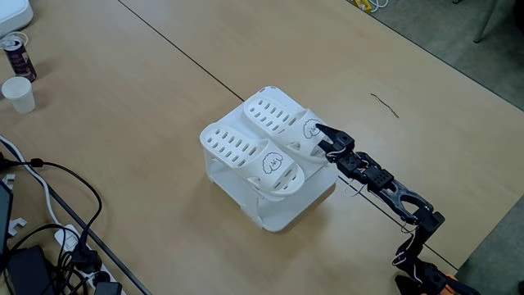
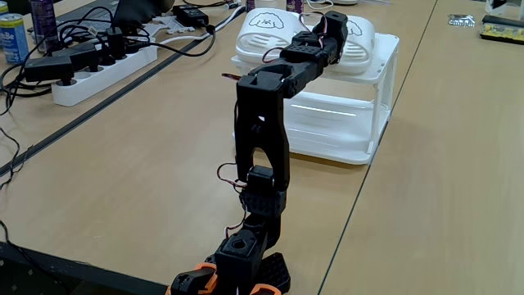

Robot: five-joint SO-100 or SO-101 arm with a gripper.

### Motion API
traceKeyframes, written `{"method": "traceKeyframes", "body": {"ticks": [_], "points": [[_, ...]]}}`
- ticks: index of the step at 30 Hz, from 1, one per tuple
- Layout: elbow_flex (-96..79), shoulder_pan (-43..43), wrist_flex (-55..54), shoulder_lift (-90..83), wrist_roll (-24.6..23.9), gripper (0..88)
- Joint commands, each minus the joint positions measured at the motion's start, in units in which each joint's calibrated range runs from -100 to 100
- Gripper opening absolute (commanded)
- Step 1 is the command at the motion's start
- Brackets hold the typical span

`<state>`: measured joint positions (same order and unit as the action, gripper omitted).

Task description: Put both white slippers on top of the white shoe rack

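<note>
Fixed views, both on a light wooden table (image 1: 164, 82). In the high-angle one: a dark drink can (image 1: 18, 56) and a small white paper cup (image 1: 19, 93) sit near the left edge, just beside each other. Below them, black and white cables (image 1: 49, 192) trail toward the bottom-left corner. A dark seam in the tabletop runs diagonally from the top toward the middle.

Mid-frame stands the white shoe rack (image 1: 282, 209), boxy, see-through sides. Both white slippers lie flat on its top panel, side by side and touching or nearly so: the left slipper (image 1: 250, 156) and the right slipper (image 1: 282, 119), each with rows of oval holes and a small cartoon face on the strap.

Right of the rack, the black arm (image 1: 385, 188) reaches in from the bottom-right corner. The gripper (image 1: 321, 133) is at the right slipper's strap end, by the cartoon face. Jaw opening: partial; whether it has hold of the slipper is not clear.

Low view from behind the arm's base: blue can (image 2: 12, 37) far left, white power strip (image 2: 102, 70) with black plugs, then the arm rising mid-frame, the gripper (image 2: 330, 20) over the slippers, the rack's side panel (image 2: 336, 123) behind it. Fingers hidden by the wrist here.
</note>
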<state>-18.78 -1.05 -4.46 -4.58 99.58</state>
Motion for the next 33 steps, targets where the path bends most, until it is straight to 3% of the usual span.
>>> {"method": "traceKeyframes", "body": {"ticks": [1,26,33], "points": [[1.68,0.06,-0.45,-5.73,0.42,23.2],[-18.07,0.8,-0.37,-22.73,0.42,23.2],[-24.12,4.91,-0.37,-30.72,0.42,23.2]]}}
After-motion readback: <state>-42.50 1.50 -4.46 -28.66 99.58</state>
